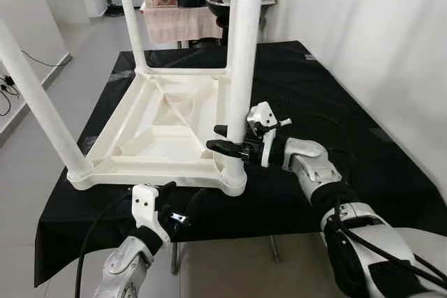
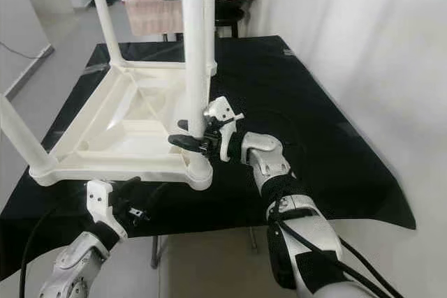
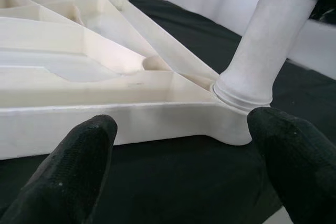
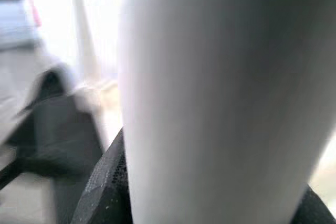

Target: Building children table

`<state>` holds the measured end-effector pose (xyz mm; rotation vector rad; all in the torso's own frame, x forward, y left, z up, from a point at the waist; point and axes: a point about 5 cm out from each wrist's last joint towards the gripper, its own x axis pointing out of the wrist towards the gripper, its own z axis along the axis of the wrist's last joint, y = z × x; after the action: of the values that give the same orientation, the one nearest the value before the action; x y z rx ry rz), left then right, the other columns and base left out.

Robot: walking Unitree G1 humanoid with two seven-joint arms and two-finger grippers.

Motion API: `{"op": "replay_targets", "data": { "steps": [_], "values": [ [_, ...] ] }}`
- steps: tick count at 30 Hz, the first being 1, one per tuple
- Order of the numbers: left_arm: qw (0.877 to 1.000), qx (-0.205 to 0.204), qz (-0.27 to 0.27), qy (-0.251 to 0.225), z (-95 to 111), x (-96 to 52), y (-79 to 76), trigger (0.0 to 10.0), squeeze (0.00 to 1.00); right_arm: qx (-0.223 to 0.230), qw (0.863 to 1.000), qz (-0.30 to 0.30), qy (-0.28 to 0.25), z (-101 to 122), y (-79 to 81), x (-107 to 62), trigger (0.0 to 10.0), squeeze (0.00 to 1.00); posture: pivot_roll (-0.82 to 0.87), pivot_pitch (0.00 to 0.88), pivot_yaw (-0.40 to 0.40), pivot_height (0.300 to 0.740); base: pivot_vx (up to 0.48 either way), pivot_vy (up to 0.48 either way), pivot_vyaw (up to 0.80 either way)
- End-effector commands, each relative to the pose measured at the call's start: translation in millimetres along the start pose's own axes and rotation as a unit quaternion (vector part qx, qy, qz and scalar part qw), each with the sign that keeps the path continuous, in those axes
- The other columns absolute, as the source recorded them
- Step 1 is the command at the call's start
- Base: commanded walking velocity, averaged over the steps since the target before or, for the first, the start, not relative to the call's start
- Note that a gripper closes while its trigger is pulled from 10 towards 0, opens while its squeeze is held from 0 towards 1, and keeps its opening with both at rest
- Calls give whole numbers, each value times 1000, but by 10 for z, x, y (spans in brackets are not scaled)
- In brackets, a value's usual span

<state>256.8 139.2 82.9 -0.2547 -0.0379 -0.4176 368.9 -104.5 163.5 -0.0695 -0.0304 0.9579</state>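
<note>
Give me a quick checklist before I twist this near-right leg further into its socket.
1. Right gripper closed around the near-right leg, low on it, just above the socket: ok.
2. Leg upright in the corner socket of the upturned white tabletop: ok by eye; whether fully seated, cannot tell.
3. Left gripper bracing the tabletop: not ok, it is open, just off the near edge, holding nothing.
4. Other legs standing: near-left leg and far-left leg in their sockets: ok; the fourth, cannot tell.
5. Tabletop flat on the black cloth: ok.
</note>
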Motion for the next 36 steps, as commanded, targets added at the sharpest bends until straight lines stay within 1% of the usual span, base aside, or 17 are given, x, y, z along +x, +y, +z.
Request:
{"op": "replay_targets", "data": {
  "steps": [1,2,3,5,9,13,14,15,17,18,21,23,26,27,34,35,36],
  "values": [
    [1000,3,0,-3,9,-13,-4,10000,0,34,993,-96,67,-362,72,-63,0,0,17,0,-38,740,0,0,0],
    [1000,3,0,-3,9,-13,-4,10000,0,34,993,-96,67,-362,72,-63,0,0,17,0,-38,740,0,0,0],
    [1000,4,-1,-3,8,-20,0,10000,0,60,967,-227,100,-619,182,-112,0,0,9,0,-25,740,0,0,0],
    [1000,6,-3,1,3,-19,4,10000,0,69,941,-307,128,-904,502,-114,0,0,15,0,-18,740,0,0,0],
    [1000,6,-6,4,-1,-14,10,10000,0,76,946,-285,133,-987,638,-6,0,0,23,0,-7,740,0,0,0],
    [1000,5,-5,4,2,-12,21,10000,0,61,944,-298,128,-860,456,23,0,0,20,0,-9,740,0,0,0],
    [1000,5,-5,3,4,-10,24,10000,0,55,945,-296,125,-774,385,53,10000,0,14,0,-7,740,0,0,0],
    [1000,6,-5,3,5,-9,26,10000,0,51,944,-300,124,-713,358,75,10000,0,14,0,-7,740,0,0,0],
    [1000,5,-4,3,6,-5,28,10000,0,53,957,-269,92,-548,334,138,10000,0,17,0,-7,740,0,0,0],
    [1000,5,-3,2,6,-1,28,10000,0,60,965,-245,74,-463,312,168,10000,1000,21,0,-9,740,0,0,0],
    [1000,5,-3,2,9,1,29,10000,0,55,977,-199,50,-327,265,203,10000,1000,22,0,-10,740,0,0,0],
    [1000,5,-2,1,10,8,30,10000,0,28,995,-99,20,-89,184,229,10000,1000,25,0,-14,740,0,0,0],
    [1000,5,-2,0,9,19,30,10000,0,2,1000,17,-1,156,78,183,10000,1000,24,0,-19,740,0,0,0],
    [1000,5,-2,0,7,23,30,10000,0,-7,998,57,7,223,35,160,10000,0,28,0,-24,740,0,0,0],
    [1000,5,-1,-1,2,32,27,10000,0,-24,992,119,39,327,-38,141,10000,0,43,0,-36,740,0,0,0],
    [1000,5,-1,-1,1,33,24,10000,0,-13,991,129,43,334,-41,146,7059,0,51,0,-41,740,0,0,0],
    [1000,5,-1,-1,1,33,24,10000,0,-13,991,129,43,334,-41,146,7059,0,51,0,-41,740,0,0,0]
  ]
}}
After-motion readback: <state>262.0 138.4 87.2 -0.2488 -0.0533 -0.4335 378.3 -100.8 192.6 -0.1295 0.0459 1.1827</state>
